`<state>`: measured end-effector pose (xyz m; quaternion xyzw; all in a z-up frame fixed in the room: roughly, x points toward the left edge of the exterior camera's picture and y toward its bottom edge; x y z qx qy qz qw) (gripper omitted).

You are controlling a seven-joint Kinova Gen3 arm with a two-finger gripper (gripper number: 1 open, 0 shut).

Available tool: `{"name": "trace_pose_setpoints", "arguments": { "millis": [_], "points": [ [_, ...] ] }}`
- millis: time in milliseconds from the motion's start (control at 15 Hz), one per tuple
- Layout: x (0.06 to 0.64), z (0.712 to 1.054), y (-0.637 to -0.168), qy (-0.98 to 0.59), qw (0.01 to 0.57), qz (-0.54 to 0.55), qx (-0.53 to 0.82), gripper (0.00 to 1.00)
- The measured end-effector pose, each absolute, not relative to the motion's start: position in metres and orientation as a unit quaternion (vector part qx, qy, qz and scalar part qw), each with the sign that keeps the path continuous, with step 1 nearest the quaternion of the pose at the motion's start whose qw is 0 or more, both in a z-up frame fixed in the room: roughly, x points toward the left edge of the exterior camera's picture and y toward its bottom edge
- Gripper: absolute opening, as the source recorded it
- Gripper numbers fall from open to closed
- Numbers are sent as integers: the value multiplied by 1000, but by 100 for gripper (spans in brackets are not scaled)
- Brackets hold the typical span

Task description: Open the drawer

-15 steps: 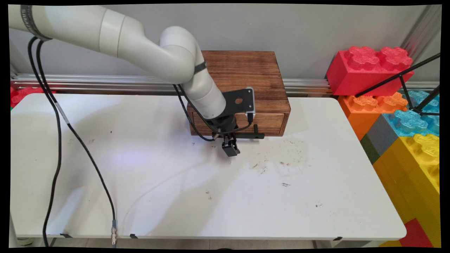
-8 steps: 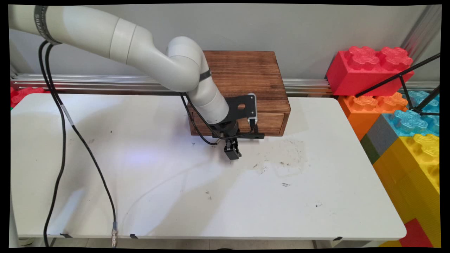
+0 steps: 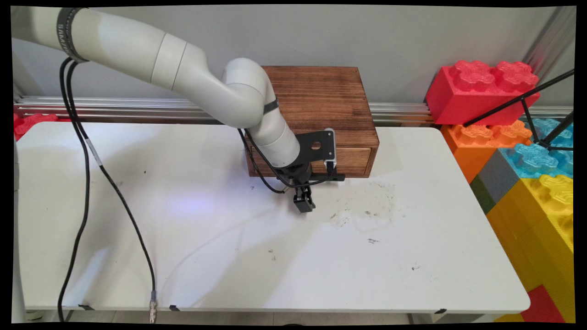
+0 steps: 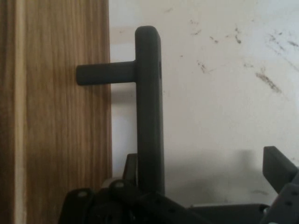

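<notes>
The hand is being held low over the white desk, just in front of the wooden box that is standing at the desk's far edge against the wall. A drawer is being shown in the box's front face, closed flush as far as can be seen, and a black bar handle is being carried out from it on a short post. In the hand view the fingers are being kept apart: one finger is being seen well out to the right over bare desk, while the other is being half hidden close behind the bar, beside the wood. The bar is thus being straddled by the open hand; whether it is being touched cannot be told. Black cables are being let hang from the arm down past the desk's near edge. Big toy bricks, red, orange, blue and yellow, are being stacked beside the desk's right end. Dark scuff marks are being shown on the desk near the hand.
</notes>
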<state>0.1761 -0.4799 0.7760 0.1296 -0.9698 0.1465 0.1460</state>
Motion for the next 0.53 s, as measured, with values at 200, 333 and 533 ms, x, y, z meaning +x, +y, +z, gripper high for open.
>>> {"name": "trace_pose_setpoints", "arguments": {
  "millis": [200, 333, 533],
  "points": [
    [174, 772, -477, -970, 147, 142, 128, 100],
    [172, 769, -474, -971, 150, 138, 124, 100],
    [168, 767, -467, -972, 155, 131, 118, 100]
  ]
}}
